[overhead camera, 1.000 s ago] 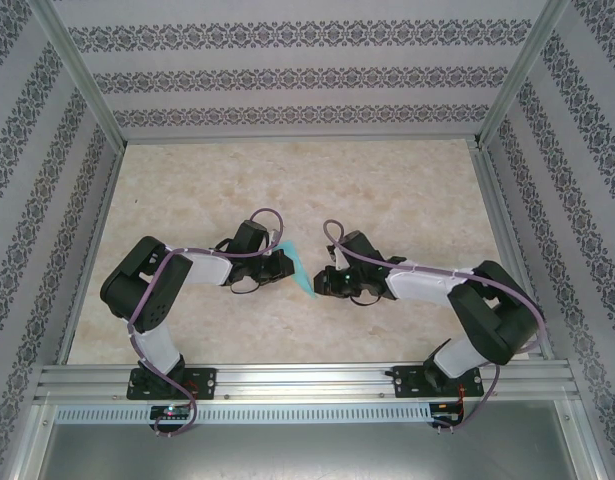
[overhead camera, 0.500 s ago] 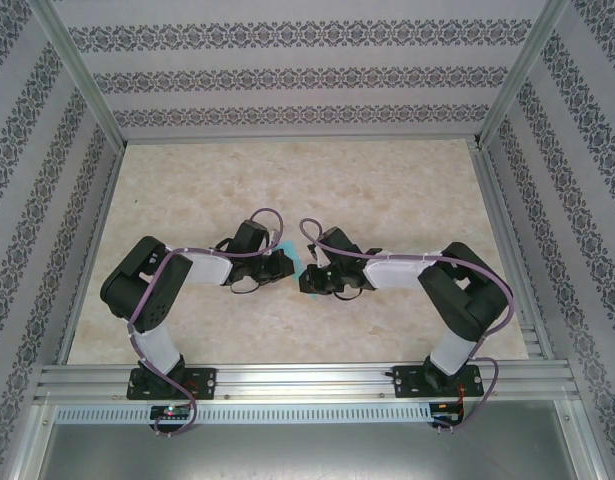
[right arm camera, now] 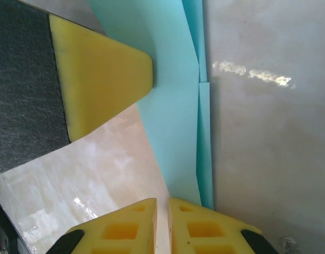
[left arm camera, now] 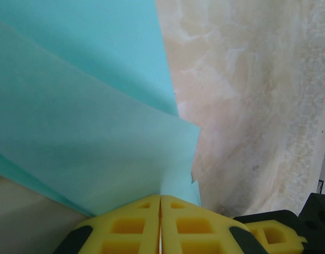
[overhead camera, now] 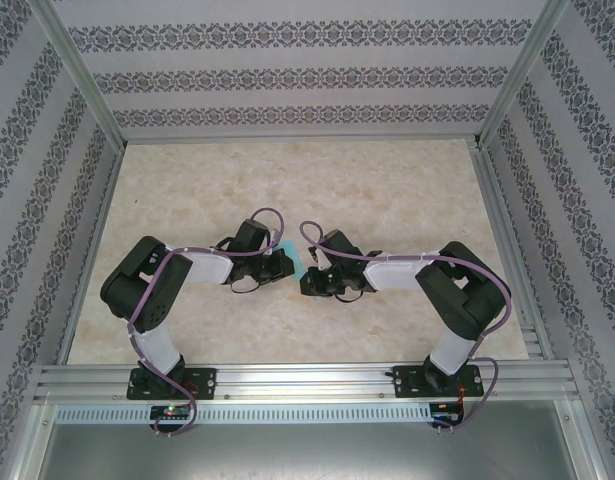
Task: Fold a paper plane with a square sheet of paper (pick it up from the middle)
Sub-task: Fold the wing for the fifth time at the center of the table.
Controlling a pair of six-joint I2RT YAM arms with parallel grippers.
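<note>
The left arm [overhead camera: 152,290] and right arm [overhead camera: 457,300] bend inward from the near edge of the table [overhead camera: 387,180], wrists low, meeting tip to tip near its middle. The left gripper [left arm camera: 160,197] has its yellow fingers [left arm camera: 125,225] pressed together on the paper [left arm camera: 99,106]. The right gripper [right arm camera: 162,200] is at the paper's lower end, still a small gap between its fingers.
</note>
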